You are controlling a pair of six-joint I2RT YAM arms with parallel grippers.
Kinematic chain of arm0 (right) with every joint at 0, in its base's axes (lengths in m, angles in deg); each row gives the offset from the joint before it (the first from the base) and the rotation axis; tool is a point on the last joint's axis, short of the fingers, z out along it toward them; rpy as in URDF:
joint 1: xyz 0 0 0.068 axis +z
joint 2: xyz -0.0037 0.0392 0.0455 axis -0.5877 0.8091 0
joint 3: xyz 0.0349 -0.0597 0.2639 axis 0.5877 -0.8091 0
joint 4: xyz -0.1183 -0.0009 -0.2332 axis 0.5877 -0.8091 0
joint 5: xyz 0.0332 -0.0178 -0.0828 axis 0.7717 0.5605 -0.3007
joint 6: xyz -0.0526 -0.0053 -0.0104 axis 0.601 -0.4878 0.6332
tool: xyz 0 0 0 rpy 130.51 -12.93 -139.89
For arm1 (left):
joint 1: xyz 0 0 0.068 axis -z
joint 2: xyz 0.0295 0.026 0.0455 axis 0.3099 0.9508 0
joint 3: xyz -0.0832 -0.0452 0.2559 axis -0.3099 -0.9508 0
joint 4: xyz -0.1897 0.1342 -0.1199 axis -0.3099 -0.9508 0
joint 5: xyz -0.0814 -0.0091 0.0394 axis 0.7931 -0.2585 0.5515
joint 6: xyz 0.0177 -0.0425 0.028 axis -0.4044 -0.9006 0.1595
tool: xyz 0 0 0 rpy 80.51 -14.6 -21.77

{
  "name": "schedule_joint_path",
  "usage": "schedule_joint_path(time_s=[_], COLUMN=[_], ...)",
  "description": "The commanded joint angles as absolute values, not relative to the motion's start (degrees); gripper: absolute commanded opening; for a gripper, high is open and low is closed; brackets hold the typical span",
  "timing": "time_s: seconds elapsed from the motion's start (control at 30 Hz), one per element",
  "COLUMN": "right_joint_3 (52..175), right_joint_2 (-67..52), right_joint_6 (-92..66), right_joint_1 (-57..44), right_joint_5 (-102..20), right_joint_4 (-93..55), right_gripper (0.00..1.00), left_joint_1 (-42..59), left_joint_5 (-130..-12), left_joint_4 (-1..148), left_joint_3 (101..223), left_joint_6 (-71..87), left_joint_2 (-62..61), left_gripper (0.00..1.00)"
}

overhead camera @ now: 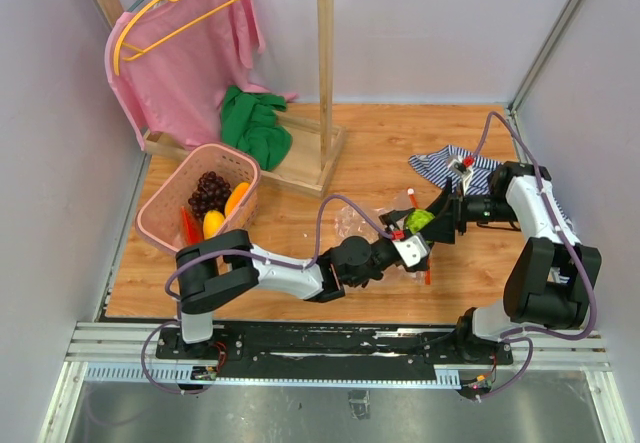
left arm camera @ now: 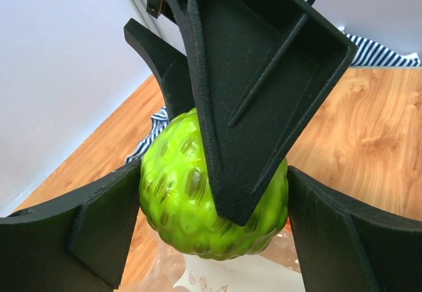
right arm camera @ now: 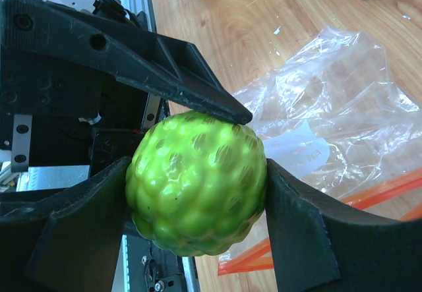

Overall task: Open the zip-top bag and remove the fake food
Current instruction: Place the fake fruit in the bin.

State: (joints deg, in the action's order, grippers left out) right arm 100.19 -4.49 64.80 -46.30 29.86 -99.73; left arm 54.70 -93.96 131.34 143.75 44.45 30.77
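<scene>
Mid-air handover above the tabletop (overhead camera: 350, 153): the green ball (overhead camera: 420, 220), one piece of the fake food, is held up over the bag (right arm camera: 343, 94) with both arms on it at once. From my seat at the controls, the right fingers (right arm camera: 310, 239) are clenched on two sides of the ball. The left fingers (left arm camera: 99, 233) press it crosswise, one of them laid against its top in the right wrist view. The bag lies crumpled on the wood just beside and below the meeting point, its red-orange zip strip (right arm camera: 389, 186) and white label (right arm camera: 297, 150) showing. I see no food in the part that shows, though the arms hide some of it from above. Grapes (overhead camera: 208, 191), an orange fruit (overhead camera: 237, 198), a yellow fruit (overhead camera: 213, 223) and a red slice (overhead camera: 190, 225) sit in the pink basket (overhead camera: 165, 198), well off to the left. I judge the bag-opening done and the removal near its close, with this ball the piece in hand. The next move, as I read it, calls for one arm to let go cleanly. The right fingers should release first while the left grip holds firm, and only then should the left arm swing the ball toward the basket on its own side. Both arms pulling at once risks the slick, bumpy ball popping loose.
</scene>
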Motion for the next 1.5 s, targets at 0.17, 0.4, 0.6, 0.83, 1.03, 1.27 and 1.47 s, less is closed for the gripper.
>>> schedule_joint_path(time_s=[0.17,0.4,0.6,0.83,1.03,1.27,1.47], right_joint_3=[101.6,101.5,101.6,102.0,102.9,103.2,103.2], right_joint_2=[-3.8,-4.0,-4.1,-3.9,-2.8,-2.3,-2.0], right_joint_6=[65.6,65.6,65.8,68.2,74.9,76.7,76.5], right_joint_1=[-44.7,-44.6,-44.6,-44.7,-44.7,-44.9,-45.6], right_joint_5=[30.5,30.3,30.5,30.7,31.4,31.3,31.1], right_joint_4=[-101.3,-101.3,-101.4,-103.3,-108.8,-110.0,-109.6], right_gripper=[0.47,1.0,0.98,0.98,0.98,0.98,0.98], left_joint_1=[55.4,55.4,55.4,55.4,55.4,55.2,51.8], left_joint_5=[-98.4,-97.1,-97.0,-97.7,-99.6,-104.0,-101.2], left_joint_4=[131.5,130.0,129.3,126.4,119.5,99.3,87.1], left_joint_3=[146.0,145.4,142.4,136.6,131.7,132.0,133.3], left_joint_6=[45.4,43.0,39.8,35.0,29.4,23.4,17.3], left_joint_2=[30.9,29.0,26.6,20.5,14.0,4.5,-2.4], left_gripper=[0.55,0.11,0.03,0.01,0.0,0.0,0.0])
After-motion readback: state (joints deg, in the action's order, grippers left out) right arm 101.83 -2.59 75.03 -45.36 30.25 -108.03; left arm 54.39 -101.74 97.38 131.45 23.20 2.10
